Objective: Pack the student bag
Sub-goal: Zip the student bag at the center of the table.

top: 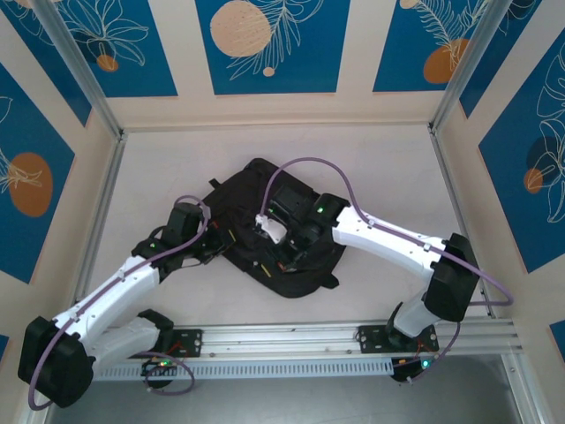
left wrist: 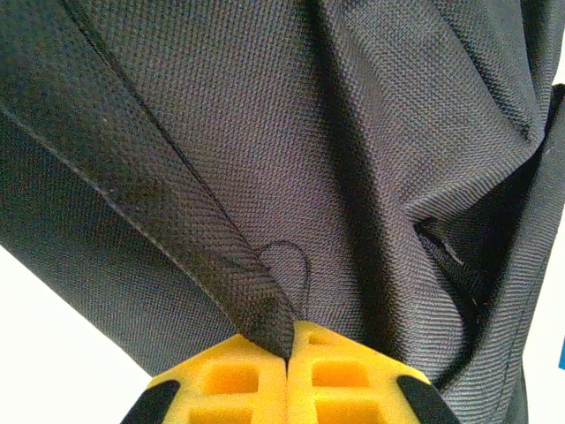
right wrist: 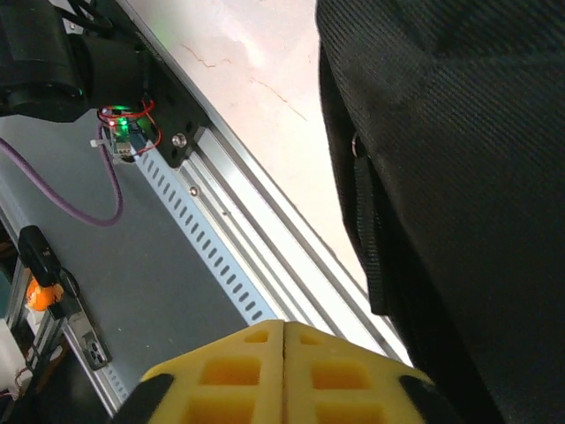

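Observation:
The student bag point(top: 265, 221), a large black fabric backpack, lies in the middle of the table. At its left edge my left gripper point(top: 225, 243) is shut on a fold of the bag's fabric; the left wrist view shows the yellow fingertips point(left wrist: 256, 375) pinching a black seam edge of the bag point(left wrist: 291, 132). My right gripper point(top: 284, 256) hangs over the bag's near side, pointing at the near rail. In the right wrist view its yellow jaws point(right wrist: 284, 331) meet with nothing between them, and the bag point(right wrist: 459, 132) with a webbing strap point(right wrist: 366, 230) hangs to their right.
An aluminium rail point(top: 291, 340) with the arm bases runs along the near table edge, seen below the right gripper as a slotted rail point(right wrist: 256, 238). Patterned blue walls point(top: 265, 44) close the table on three sides, leaving bare tabletop point(top: 388, 168) around the bag.

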Available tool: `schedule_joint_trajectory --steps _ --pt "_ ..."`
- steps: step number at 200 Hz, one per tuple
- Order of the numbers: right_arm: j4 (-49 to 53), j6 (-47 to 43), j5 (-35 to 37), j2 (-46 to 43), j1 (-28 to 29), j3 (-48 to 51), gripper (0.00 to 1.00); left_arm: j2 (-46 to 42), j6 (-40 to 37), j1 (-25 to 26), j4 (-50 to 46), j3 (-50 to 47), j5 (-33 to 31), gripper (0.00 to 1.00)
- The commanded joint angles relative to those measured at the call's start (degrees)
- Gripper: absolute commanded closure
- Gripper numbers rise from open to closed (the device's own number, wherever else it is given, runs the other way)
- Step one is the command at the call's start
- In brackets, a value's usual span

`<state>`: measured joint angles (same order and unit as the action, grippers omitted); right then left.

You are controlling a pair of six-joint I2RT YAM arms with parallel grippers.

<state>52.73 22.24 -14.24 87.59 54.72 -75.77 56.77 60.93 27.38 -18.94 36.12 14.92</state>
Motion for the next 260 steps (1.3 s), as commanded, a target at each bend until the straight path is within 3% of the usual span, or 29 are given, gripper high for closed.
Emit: schedule_joint_trajectory --steps 1,11,30,260 --pt "-0.4 4.1 1.6 -3.2 -0.7 2.3 0.71 -0.1 -1.5 -0.7 0.9 1.3 -0.8 1.00" --pt "-2.4 5.2 0.9 -3.7 -0.6 3.7 0.65 -0.2 -1.3 -0.7 1.0 1.2 -0.7 1.00" --pt "-4.9 6.7 -0.7 -3.6 -0.4 5.7 0.63 -0.3 -1.3 -0.7 1.0 1.1 -0.7 1.00" --pt "-10.9 8.3 -0.8 6.8 0.5 2.0 0.68 -1.4 0.2 -0.7 2.0 0.2 -0.3 1.00"
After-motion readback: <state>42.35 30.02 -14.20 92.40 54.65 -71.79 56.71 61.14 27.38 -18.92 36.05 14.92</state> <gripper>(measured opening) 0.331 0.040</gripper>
